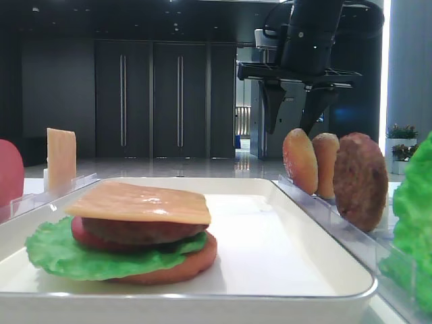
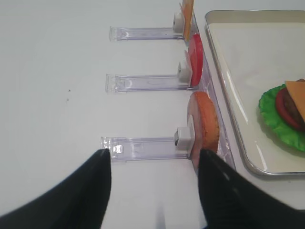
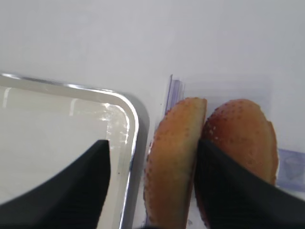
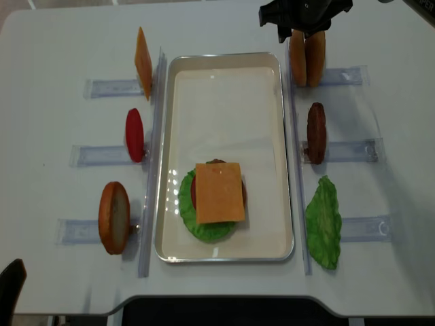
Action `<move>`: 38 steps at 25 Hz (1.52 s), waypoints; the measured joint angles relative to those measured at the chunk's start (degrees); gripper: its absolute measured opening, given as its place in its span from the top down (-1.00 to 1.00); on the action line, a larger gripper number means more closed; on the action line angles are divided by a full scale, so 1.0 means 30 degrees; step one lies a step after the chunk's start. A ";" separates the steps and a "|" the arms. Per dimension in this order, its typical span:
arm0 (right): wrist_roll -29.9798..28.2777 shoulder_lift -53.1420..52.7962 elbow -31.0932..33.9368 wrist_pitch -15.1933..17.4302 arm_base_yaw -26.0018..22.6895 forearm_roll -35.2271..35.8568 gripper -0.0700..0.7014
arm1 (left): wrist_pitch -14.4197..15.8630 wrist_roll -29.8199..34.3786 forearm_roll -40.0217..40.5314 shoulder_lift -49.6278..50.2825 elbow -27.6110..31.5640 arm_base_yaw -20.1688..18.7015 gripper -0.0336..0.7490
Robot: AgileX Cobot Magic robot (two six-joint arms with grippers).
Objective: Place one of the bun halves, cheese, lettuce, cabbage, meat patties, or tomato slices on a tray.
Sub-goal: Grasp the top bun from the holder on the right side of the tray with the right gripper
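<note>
My right end effector (image 3: pixel 150 186) hangs spread wide, one finger each side of the domed, speckled golden bun top (image 3: pixel 175 160) standing in its clear rack (image 3: pixel 175 88) at the tray's (image 3: pixel 131 119) one o'clock. Next I judge: clamp it, lift, carry it onto the stacked cheese (image 4: pixel 219 192).

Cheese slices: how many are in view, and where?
2. One cheese slice stands upright in the rack left of the tray; the other cheese slice tops the stack on the tray. None appear hidden.
</note>
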 joint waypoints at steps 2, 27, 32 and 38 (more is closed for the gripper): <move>0.0000 0.0041 0.0000 -0.0085 0.0000 -0.0079 -0.19 | 0.0000 0.0000 0.0017 0.0000 0.0000 0.0000 -0.22; 0.0000 0.0730 0.0000 0.0440 0.0036 -0.0992 0.25 | 0.0000 0.0000 0.0113 0.0000 0.0000 0.0000 -0.22; 0.0000 0.0730 0.0000 0.0727 0.0036 -0.0992 0.25 | 0.0000 0.0000 0.0152 0.0000 0.0000 0.0000 -0.22; 0.0000 0.0730 -0.0120 0.1230 0.0036 -0.0867 0.26 | 0.0000 0.0017 0.0152 0.0000 0.0000 0.0000 -0.22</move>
